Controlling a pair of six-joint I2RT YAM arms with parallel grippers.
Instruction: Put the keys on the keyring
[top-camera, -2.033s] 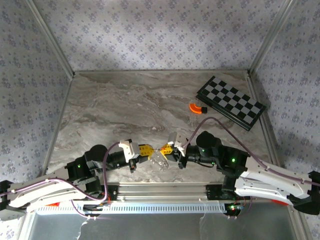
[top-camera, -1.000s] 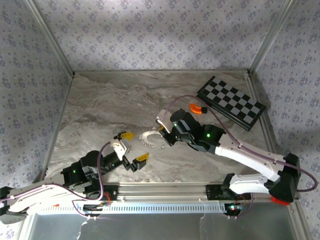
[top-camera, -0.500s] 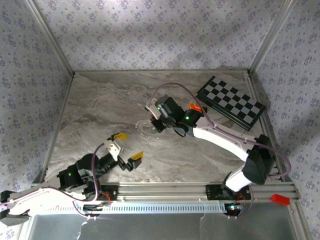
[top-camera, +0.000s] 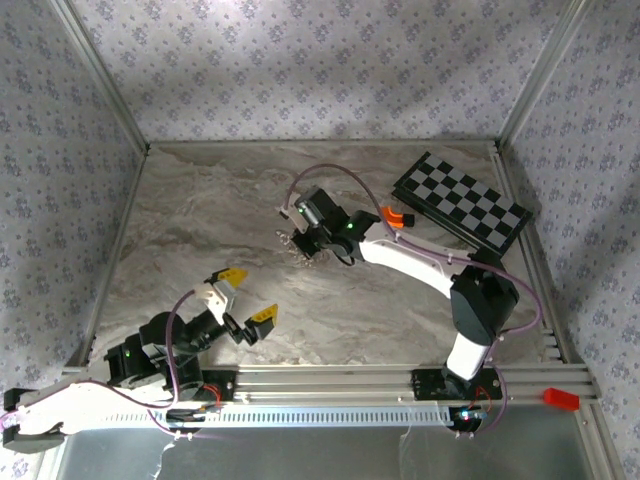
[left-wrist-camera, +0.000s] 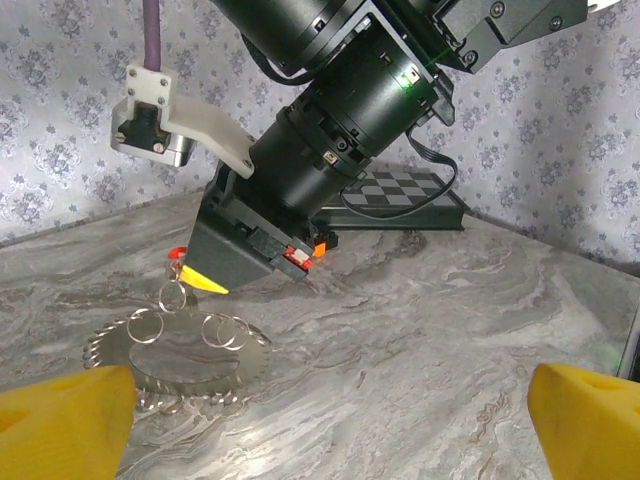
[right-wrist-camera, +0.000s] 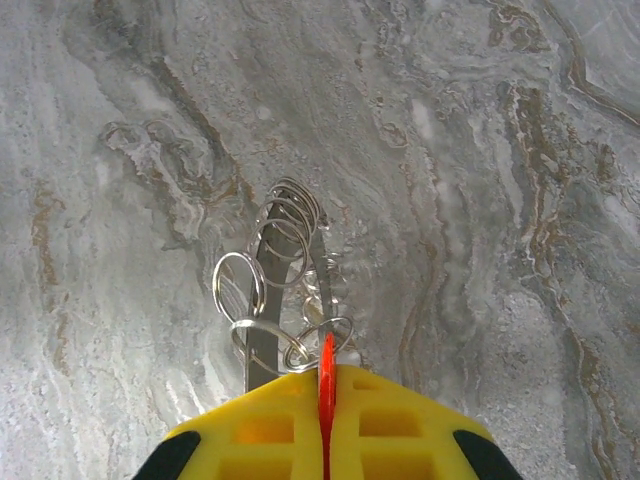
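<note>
The key (right-wrist-camera: 327, 372) shows as a red sliver pinched tight between the closed yellow fingers of the right gripper (top-camera: 303, 243), just above the centre of the overhead frame. Right under it, the toothed keyring (left-wrist-camera: 180, 352) hangs tilted in the air, its small loops (right-wrist-camera: 262, 285) bunched at the gripper's tip. I'd say the threading step is in hand, though I cannot tell whether the key has caught a loop. Next it needs a fine nudge through one loop, probably with the ring steadied. The left gripper (top-camera: 248, 294) hangs wide open and empty at lower left. The marbled grey top carries a chequered board (top-camera: 462, 205) and an orange piece (top-camera: 393, 216) at upper right, within flowered walls (top-camera: 300, 70).
</note>
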